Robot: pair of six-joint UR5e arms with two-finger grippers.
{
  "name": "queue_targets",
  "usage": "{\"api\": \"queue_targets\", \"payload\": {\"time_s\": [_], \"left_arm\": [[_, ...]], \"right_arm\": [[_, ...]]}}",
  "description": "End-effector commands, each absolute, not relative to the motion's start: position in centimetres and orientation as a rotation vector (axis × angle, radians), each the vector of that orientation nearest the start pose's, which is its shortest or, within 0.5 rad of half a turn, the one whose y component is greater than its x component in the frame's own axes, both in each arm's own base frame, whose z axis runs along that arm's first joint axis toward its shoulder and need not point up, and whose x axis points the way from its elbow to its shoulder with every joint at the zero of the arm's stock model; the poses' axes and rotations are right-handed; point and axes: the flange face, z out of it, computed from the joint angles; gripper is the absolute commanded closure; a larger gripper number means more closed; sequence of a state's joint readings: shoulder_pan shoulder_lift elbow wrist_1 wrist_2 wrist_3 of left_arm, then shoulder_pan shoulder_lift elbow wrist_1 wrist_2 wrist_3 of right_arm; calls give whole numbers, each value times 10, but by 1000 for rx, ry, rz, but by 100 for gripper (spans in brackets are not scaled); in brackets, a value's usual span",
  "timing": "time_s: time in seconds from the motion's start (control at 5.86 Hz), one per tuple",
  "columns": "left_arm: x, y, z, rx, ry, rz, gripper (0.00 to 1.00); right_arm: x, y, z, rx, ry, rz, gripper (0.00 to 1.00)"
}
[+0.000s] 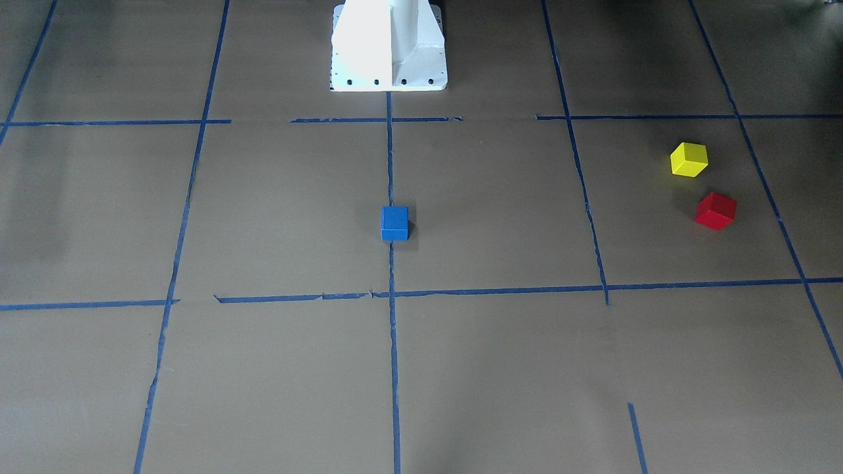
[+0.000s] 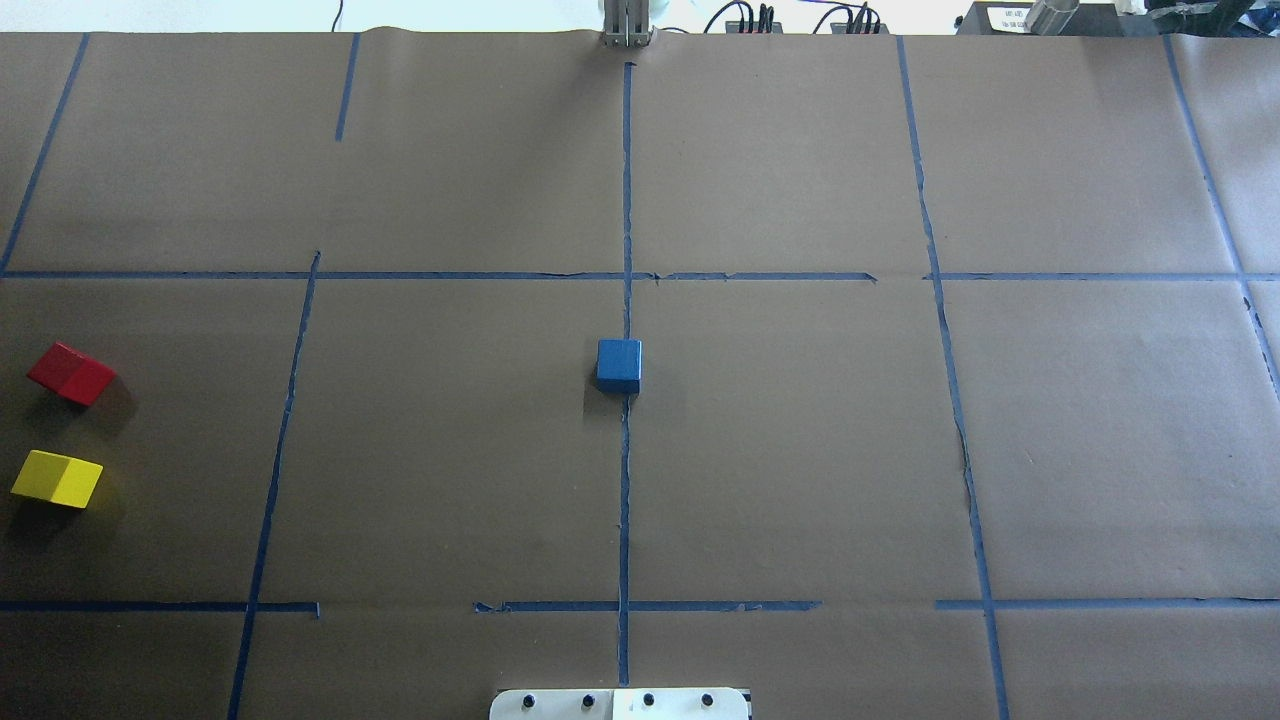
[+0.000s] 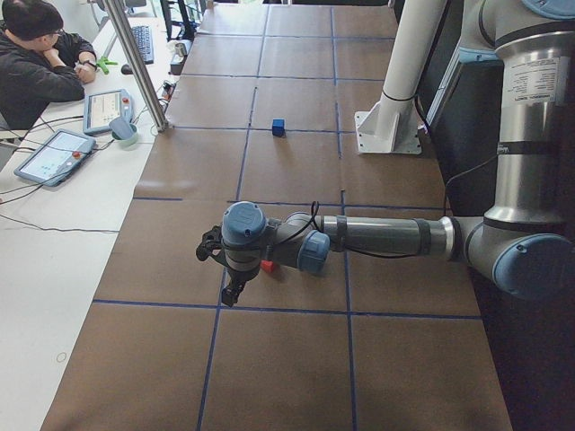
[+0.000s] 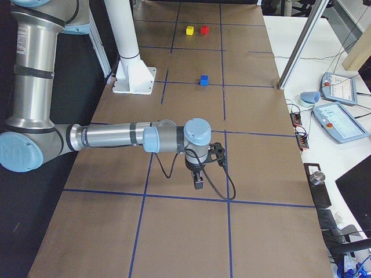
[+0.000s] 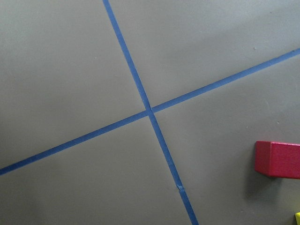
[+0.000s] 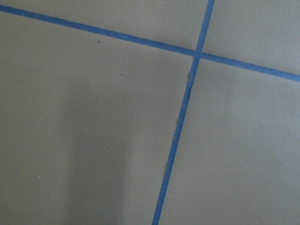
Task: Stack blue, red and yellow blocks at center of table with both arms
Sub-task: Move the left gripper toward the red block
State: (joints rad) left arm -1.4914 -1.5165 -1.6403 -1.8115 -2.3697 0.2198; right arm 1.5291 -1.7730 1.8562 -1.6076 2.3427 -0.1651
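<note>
The blue block (image 1: pixel 394 223) (image 2: pixel 619 364) sits alone at the table's center on the middle tape line. The red block (image 1: pixel 716 210) (image 2: pixel 71 373) and the yellow block (image 1: pixel 689 159) (image 2: pixel 57 478) lie close together, apart from each other, at the table's end on my left. My left gripper (image 3: pixel 229 292) hangs over the table near the red block (image 5: pixel 279 159); I cannot tell if it is open or shut. My right gripper (image 4: pixel 198 184) hangs over bare table at the other end; I cannot tell its state either. Neither wrist view shows fingers.
The white robot pedestal (image 1: pixel 388 46) stands at the table's robot-side edge. Blue tape lines grid the brown paper. An operator (image 3: pixel 36 63) sits at a side desk with tablets (image 3: pixel 54 154), and a metal pole (image 3: pixel 135 63) stands at the far edge.
</note>
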Motion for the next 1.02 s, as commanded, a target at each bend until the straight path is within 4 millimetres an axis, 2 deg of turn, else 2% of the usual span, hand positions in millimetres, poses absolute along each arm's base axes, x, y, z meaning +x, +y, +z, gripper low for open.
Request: {"api": "queue_targets", "payload": {"time_s": [0.0,0.17,0.34,0.51,0.85], "left_arm": [[44,-486,591,283,819,403,0],[70,-463,603,297,837,432,0],[100,-450,605,301,867,433,0],[121,-435,606,292,898,416,0],[141,-430,611,275,858,412,0]], "right_arm": [[49,-400,617,82,-769,-205,0],[49,-400,618,81,-769,-206,0],[49,-400,619,79,-770,-207,0],[49,-400,619,79,-770,-207,0],[49,-400,619,79,-770,-207,0]]}}
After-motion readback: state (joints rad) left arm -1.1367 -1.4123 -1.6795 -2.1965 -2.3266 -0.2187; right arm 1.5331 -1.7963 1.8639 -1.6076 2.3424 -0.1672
